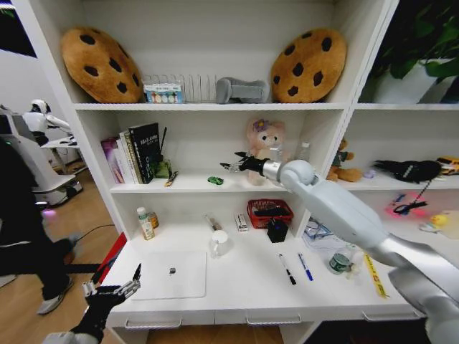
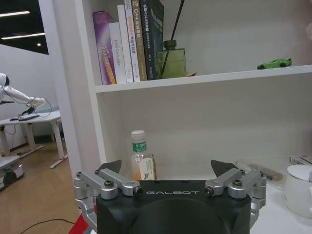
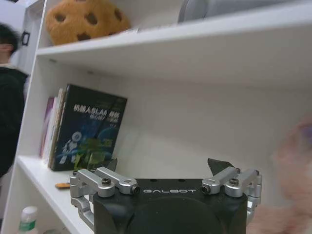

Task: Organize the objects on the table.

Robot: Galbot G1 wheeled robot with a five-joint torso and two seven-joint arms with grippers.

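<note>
Right gripper moving fast at the middle shelf, fingers released, green toy car lying just below them, left gripper being held with fingers released beside the laptop on the bench, pens lying well apart.

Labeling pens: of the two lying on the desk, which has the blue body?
The blue pen, the one farther toward the robot's right. The black pen lies beside it, nearer the laptop; both lie apart from each end effector.
</note>
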